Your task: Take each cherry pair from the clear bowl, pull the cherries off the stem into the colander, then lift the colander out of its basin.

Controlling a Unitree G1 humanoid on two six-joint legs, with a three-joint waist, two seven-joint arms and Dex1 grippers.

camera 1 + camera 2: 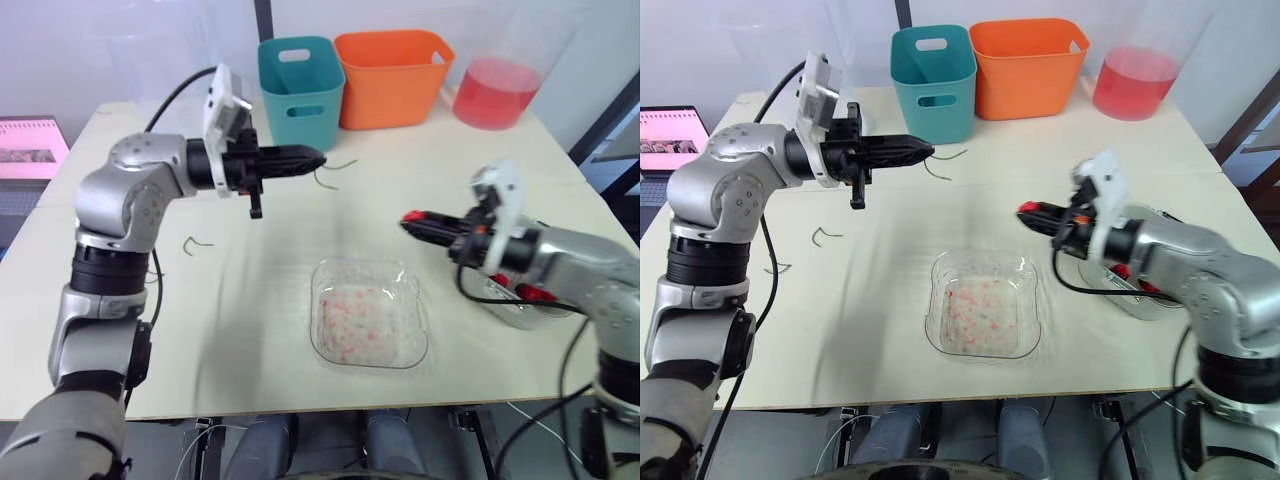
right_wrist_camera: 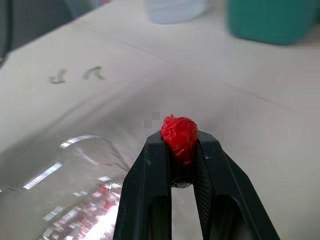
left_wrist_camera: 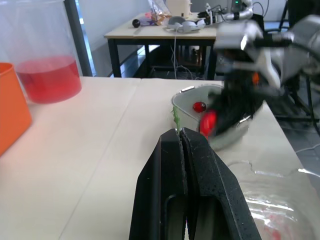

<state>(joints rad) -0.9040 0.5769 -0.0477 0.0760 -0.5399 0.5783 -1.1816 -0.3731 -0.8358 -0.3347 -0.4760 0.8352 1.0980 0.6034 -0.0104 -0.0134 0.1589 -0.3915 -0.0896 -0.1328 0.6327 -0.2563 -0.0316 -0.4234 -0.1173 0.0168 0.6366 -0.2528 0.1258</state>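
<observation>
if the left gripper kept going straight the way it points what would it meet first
Probably the right gripper and the cherry it holds, which sit ahead in the left wrist view, with the colander behind. Depth is unclear.

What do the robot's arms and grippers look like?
The left arm and right arm are rounded silver-grey shells with black joint bands. A white boxy bracket sits at each wrist, with black cables looping alongside. The left gripper and right gripper each end in two slim, tapering black fingers.
</observation>
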